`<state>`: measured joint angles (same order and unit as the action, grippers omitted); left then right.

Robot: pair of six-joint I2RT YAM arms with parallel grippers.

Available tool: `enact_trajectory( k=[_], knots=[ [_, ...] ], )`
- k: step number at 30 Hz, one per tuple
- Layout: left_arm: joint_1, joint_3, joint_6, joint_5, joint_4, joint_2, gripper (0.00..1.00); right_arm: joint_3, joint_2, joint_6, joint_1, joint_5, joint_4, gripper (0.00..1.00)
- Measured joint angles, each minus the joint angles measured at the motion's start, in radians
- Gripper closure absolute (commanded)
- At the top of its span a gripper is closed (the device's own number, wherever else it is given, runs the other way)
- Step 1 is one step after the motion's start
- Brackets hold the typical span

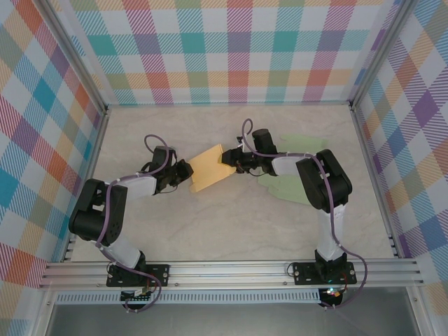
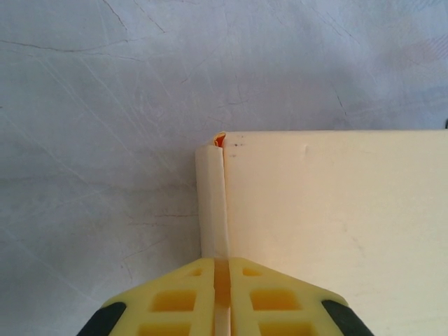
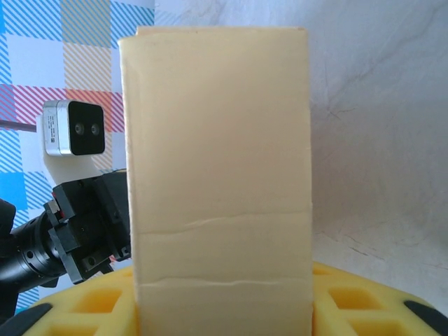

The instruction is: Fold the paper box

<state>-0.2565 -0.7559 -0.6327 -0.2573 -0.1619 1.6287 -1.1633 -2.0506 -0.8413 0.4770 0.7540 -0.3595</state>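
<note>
Marbled table [image 1: 231,224] | paper box [image 1: 208,168] | left fingers [image 2: 175,301] pinch edge | right fingers [image 3: 350,304] grip

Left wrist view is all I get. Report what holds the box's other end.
Observer: The right gripper grips the paper box at the end opposite the left gripper.
Operator: Describe the panel it holds.
Observer: The right wrist camera shows two creases running across it, near the fingers.
Operator: List anything else nearby.
Observer: Pale green sheets lie flat beneath the right arm.
</note>
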Motion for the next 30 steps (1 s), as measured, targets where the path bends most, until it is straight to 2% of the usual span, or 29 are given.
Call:
enact_trajectory(
  k=[3,5,6,12,13,15,16,20,24,30],
  knots=[
    [0.000,0.002,0.012,0.000,0.032,-0.029,0.78,0.009,0.000,-0.013,0.000,-0.001,-0.005,0.57],
    [0.000,0.013,0.026,0.004,0.034,-0.069,0.68,0.018,0.004,-0.024,-0.002,-0.001,-0.010,0.57],
    [0.000,0.025,0.035,0.007,0.031,-0.103,0.62,0.025,0.010,-0.034,-0.006,-0.001,-0.010,0.57],
    [-0.003,0.122,0.113,0.039,-0.034,-0.344,0.45,0.096,0.074,-0.110,-0.035,0.000,-0.008,0.58],
    [-0.008,0.143,0.142,0.041,-0.060,-0.382,0.35,0.113,0.088,-0.128,-0.045,0.000,-0.010,0.58],
    [-0.025,0.185,0.216,0.048,-0.113,-0.453,0.06,0.144,0.114,-0.162,-0.064,0.004,-0.012,0.58],
    [-0.042,0.203,0.255,0.053,-0.137,-0.481,0.00,0.157,0.127,-0.178,-0.071,0.007,-0.014,0.58],
    [-0.204,0.294,0.509,0.071,-0.235,-0.589,0.00,0.201,0.173,-0.241,-0.098,0.024,-0.021,0.58],
    [-0.375,0.340,0.802,0.094,-0.236,-0.665,0.00,0.228,0.218,-0.294,-0.105,0.045,-0.022,0.58],
    [-0.447,0.295,1.094,0.208,-0.141,-0.638,0.00,0.248,0.265,-0.353,-0.105,0.072,-0.022,0.58]
  ],
)
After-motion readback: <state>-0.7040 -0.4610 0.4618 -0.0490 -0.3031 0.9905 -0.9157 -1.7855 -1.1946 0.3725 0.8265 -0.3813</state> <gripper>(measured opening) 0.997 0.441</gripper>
